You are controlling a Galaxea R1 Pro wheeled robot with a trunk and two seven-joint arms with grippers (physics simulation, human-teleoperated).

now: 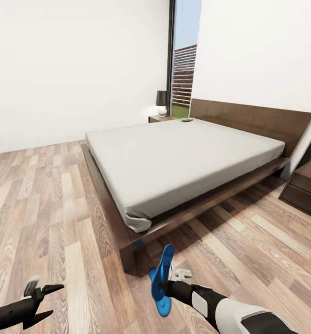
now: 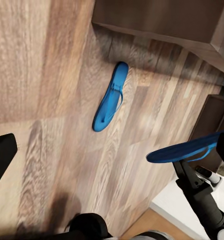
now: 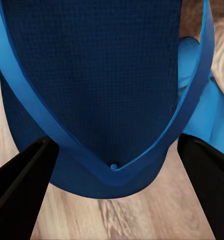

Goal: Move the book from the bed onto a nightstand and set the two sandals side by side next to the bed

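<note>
We see the right gripper (image 1: pixel 164 284) clamped on one thin blue sandal (image 1: pixel 165 266), textured rubber sole, held above the other sandal (image 2: pixel 110 97), flat on plank floor (image 1: pixel 48 208) near the bed (image 1: pixel 174 157) corner. Left gripper (image 1: pixel 46 301) fingers spread wide, holding nothing. Nightstand (image 1: pixel 306 188) glossy, dark wood.

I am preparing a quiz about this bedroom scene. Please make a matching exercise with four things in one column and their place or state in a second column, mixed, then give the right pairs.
Things:
1. held sandal
2. other sandal
3. lamp
4. left gripper

Place or state:
A. on the far nightstand
B. flat on the wood floor, near the bed frame
C. fingers apart, holding nothing
D. between the right gripper's fingers, off the floor

Pairs: 1-D, 2-B, 3-A, 4-C
</note>
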